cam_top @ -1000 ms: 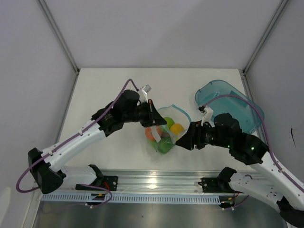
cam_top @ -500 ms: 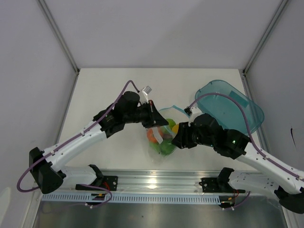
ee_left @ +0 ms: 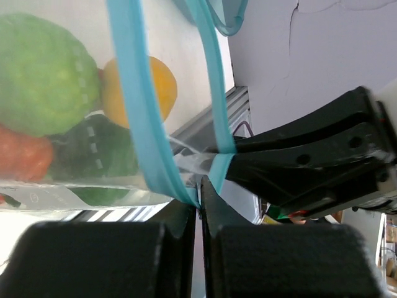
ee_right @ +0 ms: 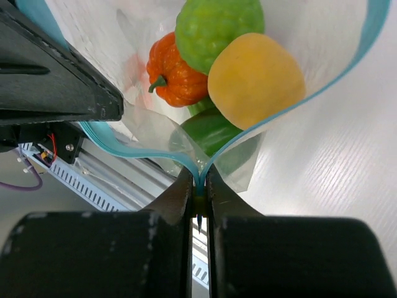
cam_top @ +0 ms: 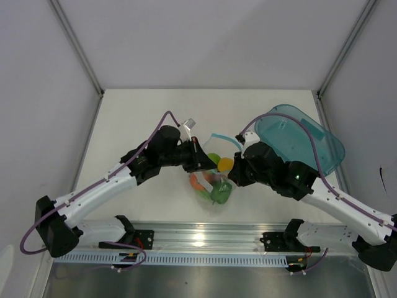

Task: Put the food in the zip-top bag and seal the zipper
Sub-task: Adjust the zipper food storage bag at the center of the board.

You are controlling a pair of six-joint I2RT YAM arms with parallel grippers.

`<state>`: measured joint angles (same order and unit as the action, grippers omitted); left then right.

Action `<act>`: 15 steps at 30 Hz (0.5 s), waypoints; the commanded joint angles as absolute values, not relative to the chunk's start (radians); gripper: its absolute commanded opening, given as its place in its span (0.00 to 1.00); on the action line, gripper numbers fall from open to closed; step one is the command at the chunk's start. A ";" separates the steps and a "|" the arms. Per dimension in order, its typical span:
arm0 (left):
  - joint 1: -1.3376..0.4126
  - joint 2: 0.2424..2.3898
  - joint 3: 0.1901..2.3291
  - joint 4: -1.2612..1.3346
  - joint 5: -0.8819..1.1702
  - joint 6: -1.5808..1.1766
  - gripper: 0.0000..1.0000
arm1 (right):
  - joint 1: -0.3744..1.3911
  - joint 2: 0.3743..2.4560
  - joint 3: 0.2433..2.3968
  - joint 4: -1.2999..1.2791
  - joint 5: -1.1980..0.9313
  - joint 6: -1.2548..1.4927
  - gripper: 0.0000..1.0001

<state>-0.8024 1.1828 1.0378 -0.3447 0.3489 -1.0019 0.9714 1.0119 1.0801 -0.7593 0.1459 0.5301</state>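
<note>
The clear zip-top bag (cam_top: 214,181) hangs between both grippers at the table's middle. Inside it are food pieces: a green lime (ee_right: 217,28), a yellow lemon (ee_right: 255,81), an orange pepper (ee_right: 177,71) and a green pepper (ee_right: 214,130). Its mouth stands open in a loop of light blue zipper (ee_left: 139,124). My left gripper (ee_left: 200,195) is shut on one end of the zipper (cam_top: 217,138), at the bag's left side (cam_top: 203,162). My right gripper (ee_right: 198,183) is shut on the opposite end, where both zipper strips (ee_right: 366,37) meet between its fingers (cam_top: 231,174).
A translucent teal tray (cam_top: 298,136) lies at the back right, just behind the right arm. An aluminium rail (cam_top: 205,239) runs along the near table edge below the bag. White walls close off the left, right and back.
My right gripper moved left to the bag and closed on the zipper's right end. The left gripper shifted slightly nearer, and the bag mouth narrowed between the two.
</note>
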 commanded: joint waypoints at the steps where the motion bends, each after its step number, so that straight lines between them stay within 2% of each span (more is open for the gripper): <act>1: -0.798 1.123 1.020 -0.330 0.322 -0.973 0.06 | 0.977 1.015 1.198 -0.794 0.184 0.447 0.00; 4: -0.796 1.091 0.999 -0.363 0.252 -0.945 0.23 | 0.977 1.028 1.253 -0.825 0.187 0.387 0.00; 5: -0.796 1.080 0.993 -0.373 0.232 -0.937 0.32 | 0.977 1.040 1.284 -0.833 0.186 0.374 0.00; 10: -0.796 0.982 0.948 -0.461 0.082 -0.896 0.47 | 0.979 1.072 1.309 -0.845 0.167 0.315 0.00; 11: -0.796 0.942 0.943 -0.477 0.057 -0.890 0.54 | 0.976 1.074 1.305 -0.841 0.154 0.307 0.00; 15: -0.792 0.856 0.952 -0.572 -0.092 -0.861 0.70 | 0.979 1.072 1.305 -0.825 0.132 0.261 0.00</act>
<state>-0.8013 0.9218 0.9440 -0.4980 0.0586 -0.9089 0.9726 1.0786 1.2751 -0.8425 0.1444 0.3264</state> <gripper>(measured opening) 0.680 0.048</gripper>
